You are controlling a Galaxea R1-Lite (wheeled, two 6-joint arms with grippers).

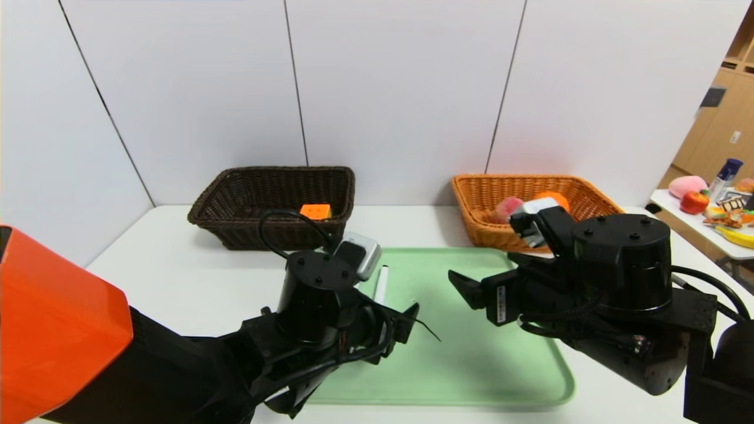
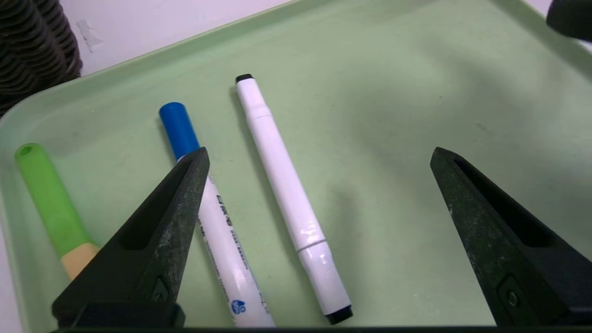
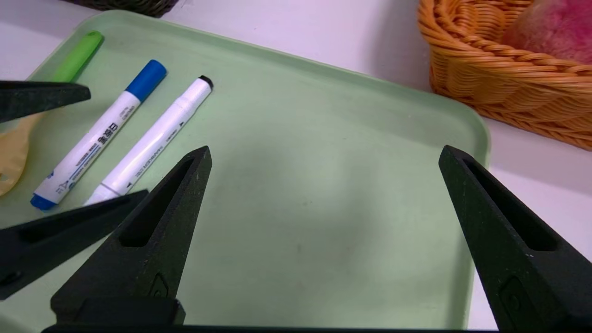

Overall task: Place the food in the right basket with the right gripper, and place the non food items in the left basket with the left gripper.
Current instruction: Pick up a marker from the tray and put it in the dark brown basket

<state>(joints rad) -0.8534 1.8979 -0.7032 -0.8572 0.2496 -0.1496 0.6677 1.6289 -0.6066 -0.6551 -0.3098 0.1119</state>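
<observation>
**Left arm over the pens, nothing gripped yet**

White panels back the table, where I see a green tray point(image 1: 506, 377) between the dark basket point(image 1: 235, 227) and the orange basket point(image 1: 489, 235). My left gripper point(image 2: 319, 155) hangs spread wide, holding nothing, over the tray's left side. The white marker point(image 2: 289, 199) lies just below its gap, running lengthwise away from the wrist, so my fingers already straddle it crosswise. Beside it lie the blue-capped marker point(image 2: 217, 217) and a green-handled utensil point(image 2: 48, 201). My right gripper point(image 3: 323, 155), also spread and empty, hovers over bare tray; the left is plainly nearer.
</observation>
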